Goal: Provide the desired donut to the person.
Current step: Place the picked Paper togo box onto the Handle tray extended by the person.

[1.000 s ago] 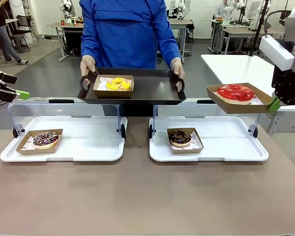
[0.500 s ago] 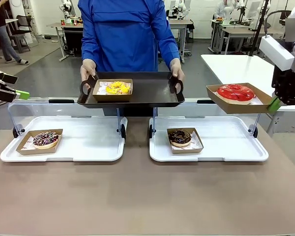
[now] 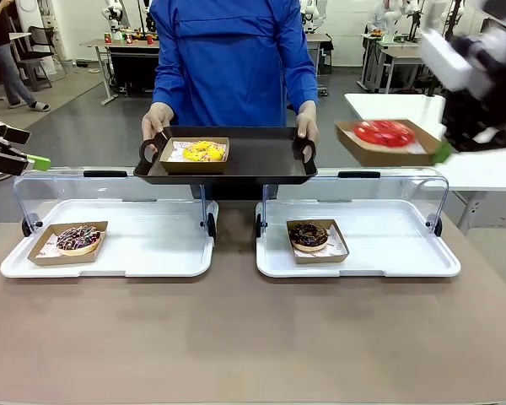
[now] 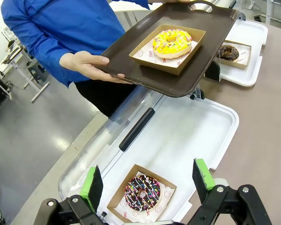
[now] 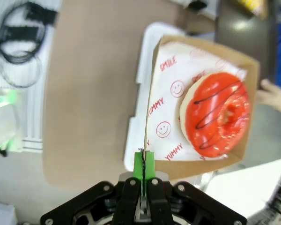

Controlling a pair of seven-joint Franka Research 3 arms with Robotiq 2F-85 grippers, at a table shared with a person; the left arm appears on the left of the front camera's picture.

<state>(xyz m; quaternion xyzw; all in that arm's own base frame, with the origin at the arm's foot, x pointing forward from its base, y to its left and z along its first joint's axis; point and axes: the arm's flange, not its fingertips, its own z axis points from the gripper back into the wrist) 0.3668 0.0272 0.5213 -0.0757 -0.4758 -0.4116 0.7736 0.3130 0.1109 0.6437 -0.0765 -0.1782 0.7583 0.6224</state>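
The right gripper is pinching the rim of a cardboard tray carrying a glossy red donut with dark drizzle, right of the person's dark tray. The left gripper is gaping open.

A robotics lab staged as a donut shop: a brown counter with clear-lidded display trays, and workbenches with equipment on a grey floor behind
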